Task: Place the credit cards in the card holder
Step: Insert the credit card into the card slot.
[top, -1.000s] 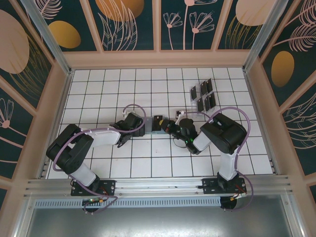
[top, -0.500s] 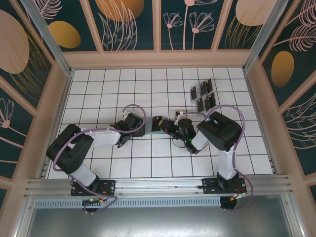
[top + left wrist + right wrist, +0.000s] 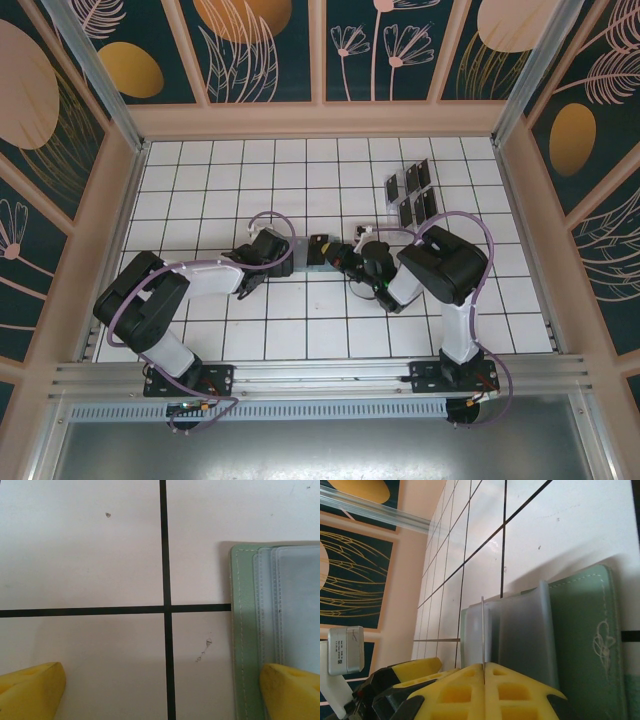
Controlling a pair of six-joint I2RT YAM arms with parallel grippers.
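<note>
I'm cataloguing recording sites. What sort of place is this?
Probably a purpose-built robot test booth: left arm and right arm bolted to an aluminium rail, a white tiled tabletop, botanical wall panels enclosing it.

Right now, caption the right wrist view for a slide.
Right gripper shut on a thin card, edge-on at the open green wallet.

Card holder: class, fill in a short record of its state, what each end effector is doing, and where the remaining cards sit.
card holder: lying open, clear pockets facing up
right end effector: shut on one card, held edge-on at the pockets
left end effector: open, one finger over the holder's edge
other cards: grouped further back, on the right
</note>
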